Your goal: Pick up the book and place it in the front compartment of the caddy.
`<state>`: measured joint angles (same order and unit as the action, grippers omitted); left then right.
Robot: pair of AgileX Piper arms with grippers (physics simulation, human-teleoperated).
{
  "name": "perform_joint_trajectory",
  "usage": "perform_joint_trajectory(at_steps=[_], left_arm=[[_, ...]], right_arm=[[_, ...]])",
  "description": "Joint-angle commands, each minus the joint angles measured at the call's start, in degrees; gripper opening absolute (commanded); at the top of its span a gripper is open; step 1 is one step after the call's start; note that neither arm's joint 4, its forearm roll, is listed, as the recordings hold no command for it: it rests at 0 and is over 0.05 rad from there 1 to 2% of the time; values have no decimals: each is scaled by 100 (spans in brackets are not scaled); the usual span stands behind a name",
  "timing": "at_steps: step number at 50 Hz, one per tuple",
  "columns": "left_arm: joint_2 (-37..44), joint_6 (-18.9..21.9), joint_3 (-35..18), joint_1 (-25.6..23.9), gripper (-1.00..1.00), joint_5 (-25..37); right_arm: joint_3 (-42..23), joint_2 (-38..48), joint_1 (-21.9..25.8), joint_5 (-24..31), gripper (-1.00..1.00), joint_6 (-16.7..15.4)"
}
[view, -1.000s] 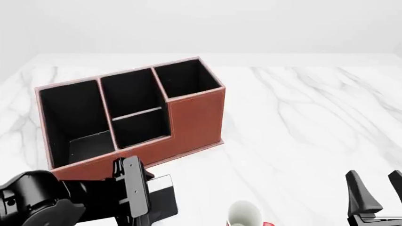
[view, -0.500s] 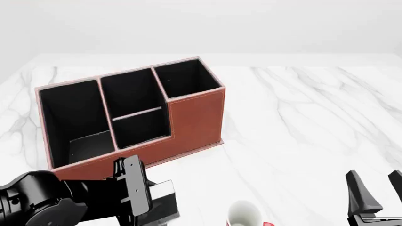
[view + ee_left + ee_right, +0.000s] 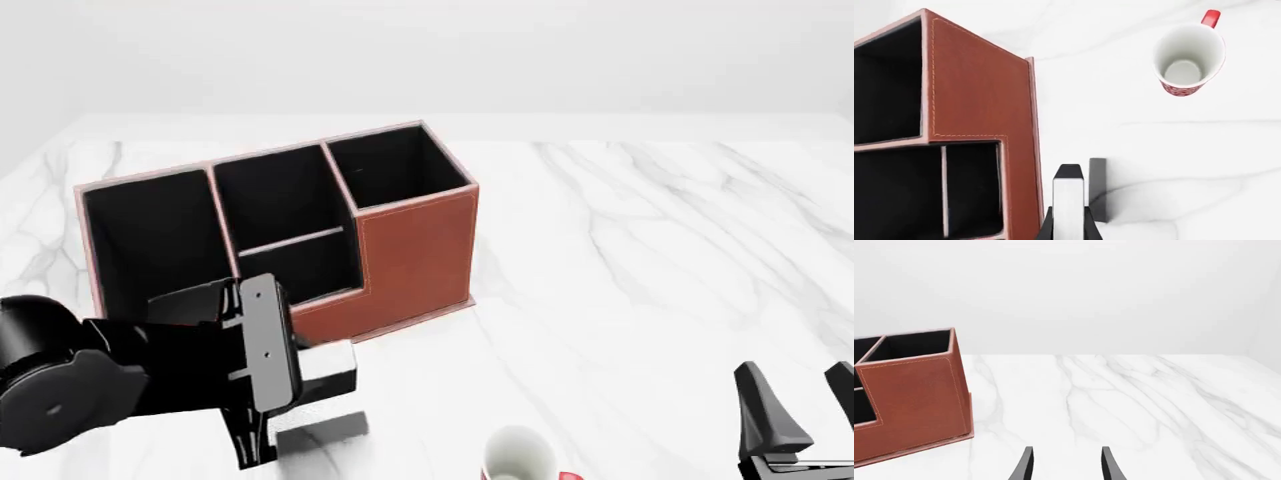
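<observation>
The reddish-brown caddy stands at the back left; it also shows in the left wrist view. Its front compartment is the low cell in front of the divider, also seen in the left wrist view. My left gripper is shut on the thin black book, whose white strip faces out. It holds the book above the table just in front of the caddy's low front wall. In the left wrist view the book stands edge-on between the gripper's jaws. My right gripper is open and empty at the front right.
A white-and-red mug stands upright at the table's front edge, right of the held book, also seen in the left wrist view. The book's shadow lies on the marble table below it.
My left gripper has risen with the book and moved back toward the caddy's front wall; the book has left the table. The right arm has not moved.
</observation>
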<state>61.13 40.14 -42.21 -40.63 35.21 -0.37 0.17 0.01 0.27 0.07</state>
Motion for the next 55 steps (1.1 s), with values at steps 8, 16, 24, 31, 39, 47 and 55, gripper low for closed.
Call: perform_joint_trajectory(at_steps=[8, 16, 24, 31, 39, 47, 55], left_arm=[[61, 482, -1084, 812, -100, 658], [323, 759, -1558, 1117, -100, 774], [593, 969, -1980, 1399, -100, 764], [736, 1261, -2173, 1585, -100, 666], [1106, 1458, -2741, 1866, -100, 698], [1306, 1615, -2746, 1949, -100, 426], [1698, 1657, -3035, 2107, -100, 478]], right_arm=[[6, 0, 0, -8, 100, -3], [6, 0, 0, -8, 100, -5], [6, 0, 1, -8, 100, -3], [6, 0, 0, -8, 100, -3], [6, 0, -1, -9, 100, -4], [6, 1, 0, -6, 100, -4], [6, 0, 0, -9, 100, -3]])
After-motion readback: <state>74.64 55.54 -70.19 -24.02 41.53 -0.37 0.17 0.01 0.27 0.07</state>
